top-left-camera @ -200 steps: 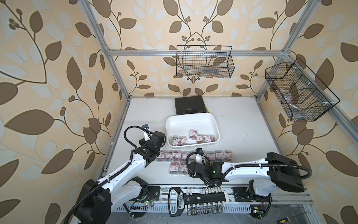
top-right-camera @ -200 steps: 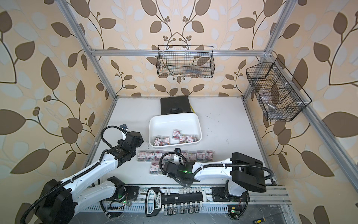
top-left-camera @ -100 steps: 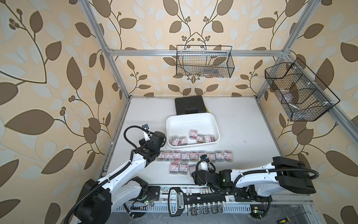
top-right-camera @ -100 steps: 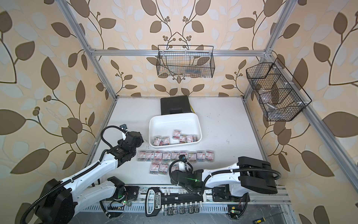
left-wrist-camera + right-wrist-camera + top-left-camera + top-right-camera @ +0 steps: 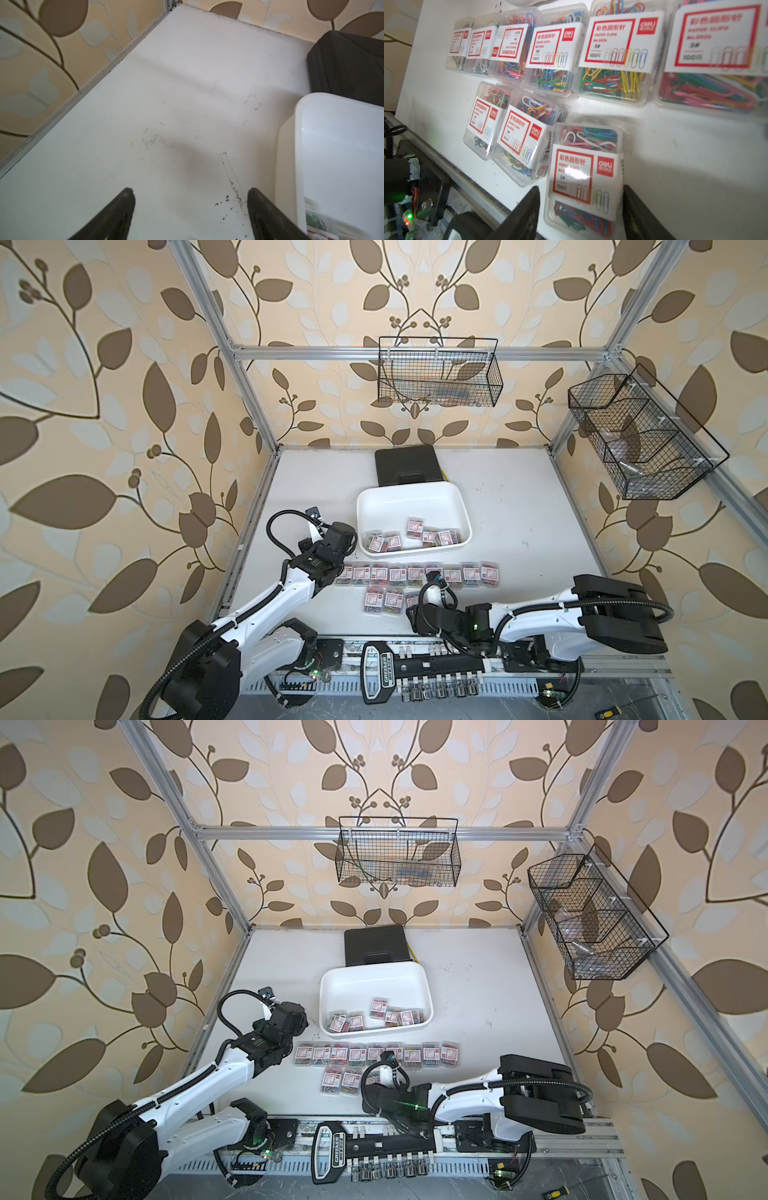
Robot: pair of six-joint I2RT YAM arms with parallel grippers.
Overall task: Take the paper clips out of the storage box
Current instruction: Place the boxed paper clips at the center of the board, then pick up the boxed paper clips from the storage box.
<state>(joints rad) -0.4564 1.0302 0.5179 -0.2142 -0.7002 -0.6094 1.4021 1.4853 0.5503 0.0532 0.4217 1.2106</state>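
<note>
On table [image 5: 519, 531]: paper clips [image 5: 583, 176], clear boxes, red-edged labels.

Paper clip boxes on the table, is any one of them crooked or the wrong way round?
Yes. In the right wrist view, one paper clip box in the long row has its label upside down, while its neighbours' labels all read the other way. Nothing looks spilled or broken.

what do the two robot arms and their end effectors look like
The left arm and right arm have glossy white shells, black joints and black ribbed cable hoses looping alongside. The left end effector and right end effector each have two tapered matt black fingers. A green light glows near the right wrist.
</note>
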